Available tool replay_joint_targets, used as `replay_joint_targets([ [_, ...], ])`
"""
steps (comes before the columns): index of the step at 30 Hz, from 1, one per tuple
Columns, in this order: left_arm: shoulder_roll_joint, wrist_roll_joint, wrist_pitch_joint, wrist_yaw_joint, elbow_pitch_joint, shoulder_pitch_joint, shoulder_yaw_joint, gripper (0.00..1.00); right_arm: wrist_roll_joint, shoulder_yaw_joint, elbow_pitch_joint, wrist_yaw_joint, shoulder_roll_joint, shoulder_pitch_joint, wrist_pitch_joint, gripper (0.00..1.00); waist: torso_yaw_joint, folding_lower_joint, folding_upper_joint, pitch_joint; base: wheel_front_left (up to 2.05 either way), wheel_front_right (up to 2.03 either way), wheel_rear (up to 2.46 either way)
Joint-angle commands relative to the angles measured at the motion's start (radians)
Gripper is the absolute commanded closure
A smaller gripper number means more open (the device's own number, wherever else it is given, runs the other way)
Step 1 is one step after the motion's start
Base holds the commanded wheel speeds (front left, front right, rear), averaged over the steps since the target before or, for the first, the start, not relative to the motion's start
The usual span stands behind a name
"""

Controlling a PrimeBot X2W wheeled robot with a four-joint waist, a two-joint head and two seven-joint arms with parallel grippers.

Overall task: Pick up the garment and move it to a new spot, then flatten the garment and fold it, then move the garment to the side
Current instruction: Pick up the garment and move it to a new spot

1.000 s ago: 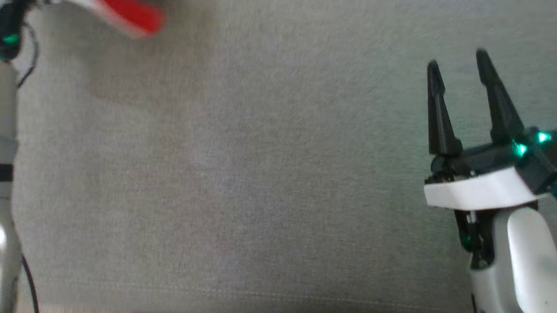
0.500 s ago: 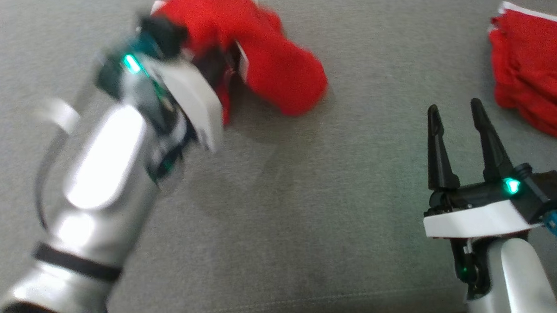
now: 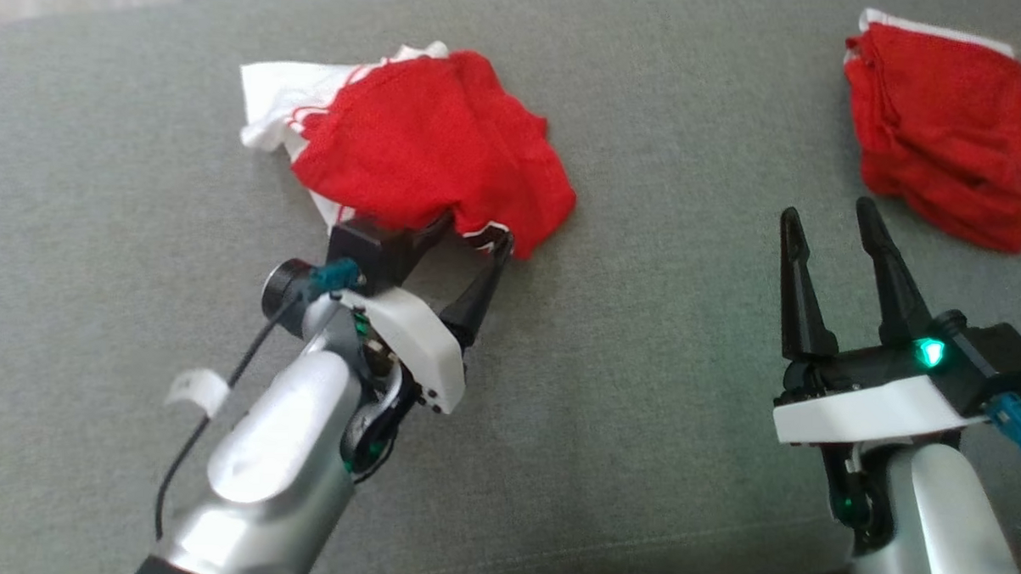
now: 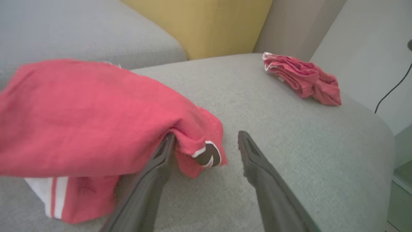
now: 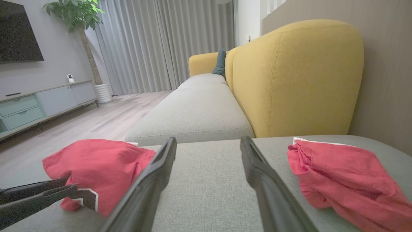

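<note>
Item: garment (image 3: 431,140), red with white trim and a dark-and-white mark at one hem. It lies crumpled and unfolded on the grey sofa cushion (image 3: 626,393), toward the far left in the head view. Change: half a second ago it hung bunched at the blurred, moving left arm; now it rests on the cushion under its own weight. Left pincer (image 3: 478,233): open, fingers well apart at the garment's near edge. In the left wrist view one finger is tucked under a fold of cloth and the other stands over bare cushion, with nothing clamped. Right pincer (image 3: 827,211): open and empty, at the near right, well apart from the garment, posed as before. Second red garment (image 3: 941,124): a compact bundle at the cushion's far right. The head camera has shifted meanwhile, so the change of framing is not movement of the things. Judgement: relocation looks complete and flattening comes next; folding and setting aside are not begun. The tucked finger may drag the cloth when it withdraws.
</note>
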State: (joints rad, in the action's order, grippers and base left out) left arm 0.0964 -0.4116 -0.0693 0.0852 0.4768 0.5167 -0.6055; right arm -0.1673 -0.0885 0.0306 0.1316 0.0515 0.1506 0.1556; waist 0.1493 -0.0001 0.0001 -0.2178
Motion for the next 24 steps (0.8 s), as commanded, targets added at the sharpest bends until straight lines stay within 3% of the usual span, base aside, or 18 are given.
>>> replay_joint_targets([
  [1,0.009,0.013,-0.026,-0.014,-0.047,0.015,0.026,0.00,0.000,-0.015,-0.030,-0.001,-0.001,0.001,0.008,0.00,-0.021,0.0001,-0.0001,0.024,0.00,0.00,0.00],
  [12,0.032,0.010,-0.128,-0.125,-0.170,-0.114,0.077,0.00,-0.011,0.015,0.003,-0.001,-0.001,-0.025,0.013,0.00,-0.097,0.0001,-0.0001,0.135,0.00,0.00,0.00],
  [24,0.092,0.000,-0.188,-0.264,-0.323,-0.354,0.212,0.00,-0.019,0.030,0.083,-0.001,-0.001,-0.073,0.038,0.00,-0.155,0.0001,-0.0001,0.197,0.00,0.00,0.00],
])
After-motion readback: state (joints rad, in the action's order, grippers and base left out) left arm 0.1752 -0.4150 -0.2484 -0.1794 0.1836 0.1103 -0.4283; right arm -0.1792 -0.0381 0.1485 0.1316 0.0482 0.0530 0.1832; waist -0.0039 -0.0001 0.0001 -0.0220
